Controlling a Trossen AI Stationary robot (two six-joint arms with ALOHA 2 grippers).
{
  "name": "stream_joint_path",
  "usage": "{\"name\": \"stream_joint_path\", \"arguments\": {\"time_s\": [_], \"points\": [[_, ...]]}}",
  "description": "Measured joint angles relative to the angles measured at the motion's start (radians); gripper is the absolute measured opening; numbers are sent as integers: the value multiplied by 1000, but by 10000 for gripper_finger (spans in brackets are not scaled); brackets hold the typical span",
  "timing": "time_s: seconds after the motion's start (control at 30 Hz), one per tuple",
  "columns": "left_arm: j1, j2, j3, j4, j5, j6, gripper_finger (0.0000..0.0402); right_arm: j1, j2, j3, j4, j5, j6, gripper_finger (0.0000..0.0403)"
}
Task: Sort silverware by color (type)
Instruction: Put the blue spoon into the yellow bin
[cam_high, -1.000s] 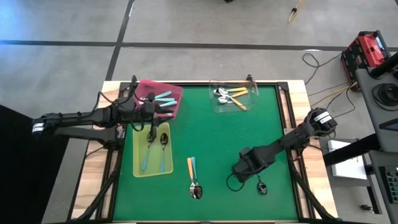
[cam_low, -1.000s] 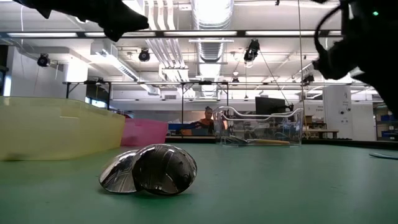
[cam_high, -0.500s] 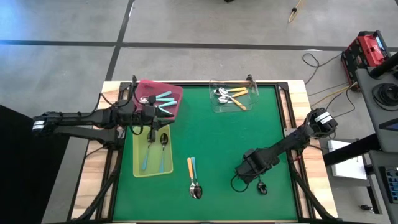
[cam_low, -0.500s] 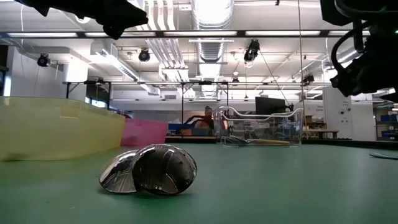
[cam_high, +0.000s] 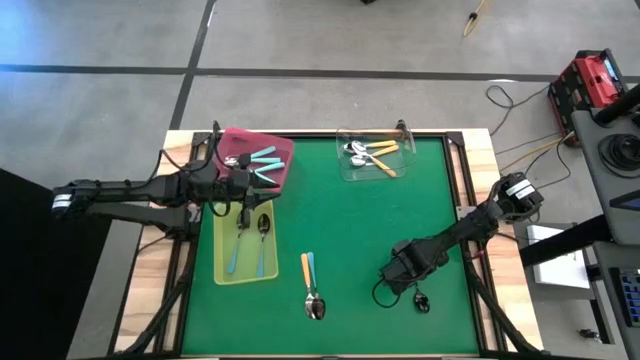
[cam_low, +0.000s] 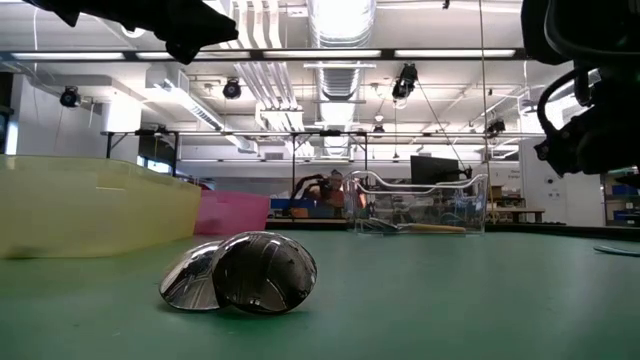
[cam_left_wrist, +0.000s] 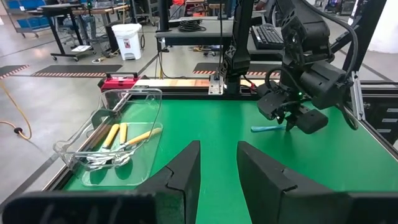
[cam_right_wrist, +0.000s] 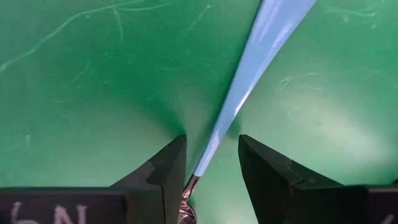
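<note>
My right gripper (cam_high: 404, 270) has slid toward the table's right front, closing in on the blue spoon (cam_right_wrist: 249, 81); its fingers (cam_right_wrist: 163, 171) have narrowed and now straddle the handle.

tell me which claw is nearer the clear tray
Left. The left claw sits by the pink tray, closer to the clear tray; the right claw is farther.

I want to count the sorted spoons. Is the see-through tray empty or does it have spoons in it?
Not empty. The clear tray at the table's far edge holds a few spoons with orange handles, lying flat inside it.
</note>
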Motion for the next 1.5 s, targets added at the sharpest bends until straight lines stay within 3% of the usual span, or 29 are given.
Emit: {"name": "stream_joint_path", "arguments": {"time_s": [0.37,0.63,0.87,1.1,1.3,1.5], "points": [[0,0,0,-1,0,5,87,1,8,-2,56,28,7,21],[0,0,0,-10,-2,8,87,2,-8,-4,59,50,-4,15],[0,0,-11,-7,0,20,87,-4,-68,27,70,241,-75,14],[-2,9,-35,20,130,56,87,-33,-95,106,147,430,-330,13],[-2,67,-81,185,335,58,87,-89,-94,146,394,566,-625,13],[-6,152,-99,344,349,61,92,-128,-94,134,698,602,-962,13]]}}
